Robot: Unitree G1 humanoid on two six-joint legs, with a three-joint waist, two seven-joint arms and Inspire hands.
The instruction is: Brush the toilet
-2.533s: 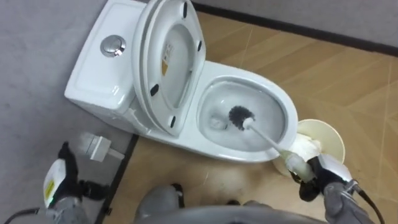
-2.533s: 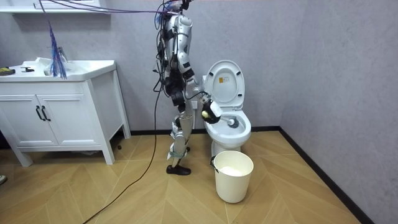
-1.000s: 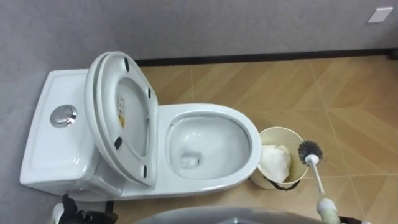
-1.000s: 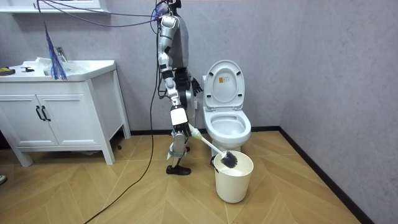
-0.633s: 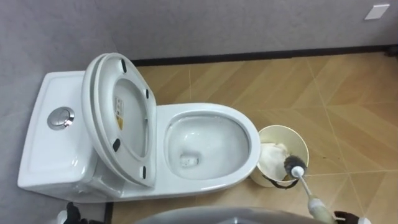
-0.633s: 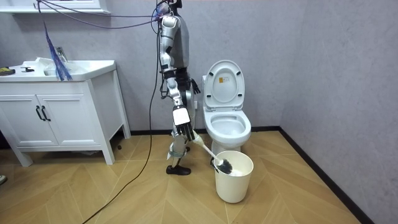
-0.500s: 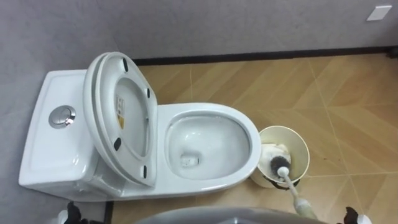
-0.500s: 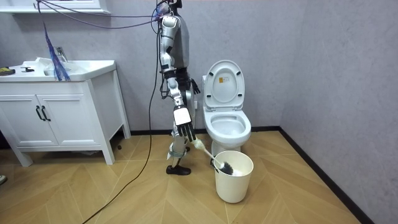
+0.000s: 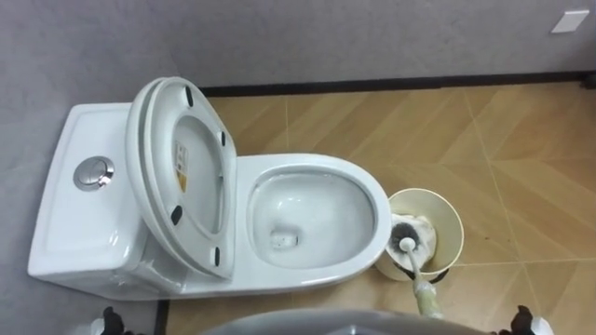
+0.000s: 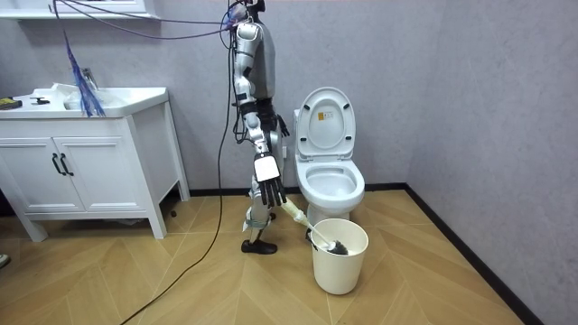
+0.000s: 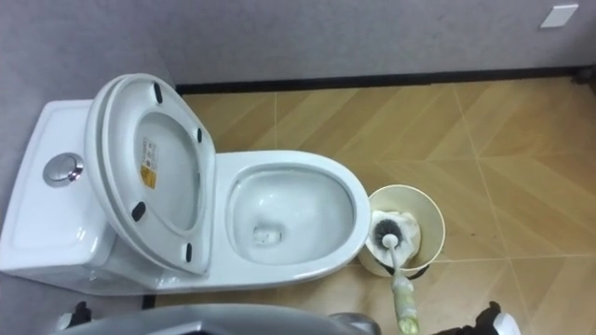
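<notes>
Leaning head-down in the cream plastic bucket beside the white ceramic toilet, the white-handled toilet brush rests free of the right hand, whose fingers hang straight.

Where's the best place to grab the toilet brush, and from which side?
Take the white toilet brush by its thick handle end, coming from the robot's side: the dark bristle head is in the cream round bucket, and the handle leans out over the near rim.
</notes>
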